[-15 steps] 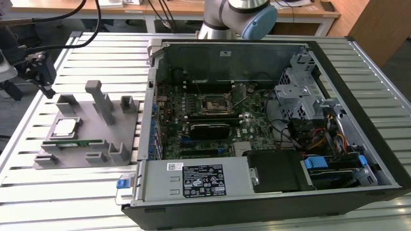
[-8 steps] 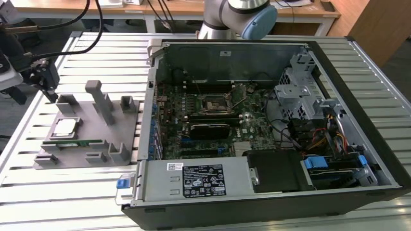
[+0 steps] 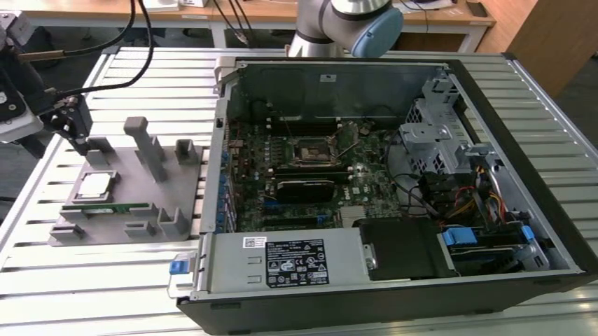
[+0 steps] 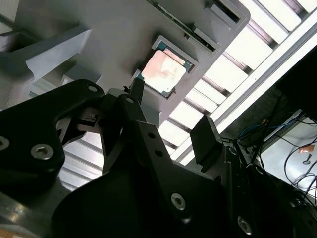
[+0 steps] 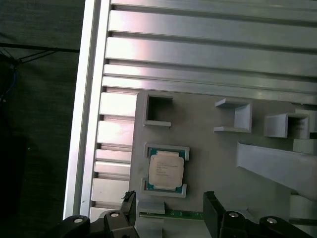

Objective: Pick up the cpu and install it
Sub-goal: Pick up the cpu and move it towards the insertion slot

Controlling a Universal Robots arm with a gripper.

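The small square cpu (image 5: 166,170) has a smooth, satiny silver metal top. The grey moulded holder (image 5: 218,158) is matt plastic; the ribbed aluminium surface (image 5: 198,49) shows a soft sheen.

Silvery cpu (image 5: 166,171) flat in grey tray (image 5: 213,153)

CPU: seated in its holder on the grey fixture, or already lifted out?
Seated. The cpu lies flat inside its framed pocket on the grey fixture; the end effector hovers near it, open and empty.
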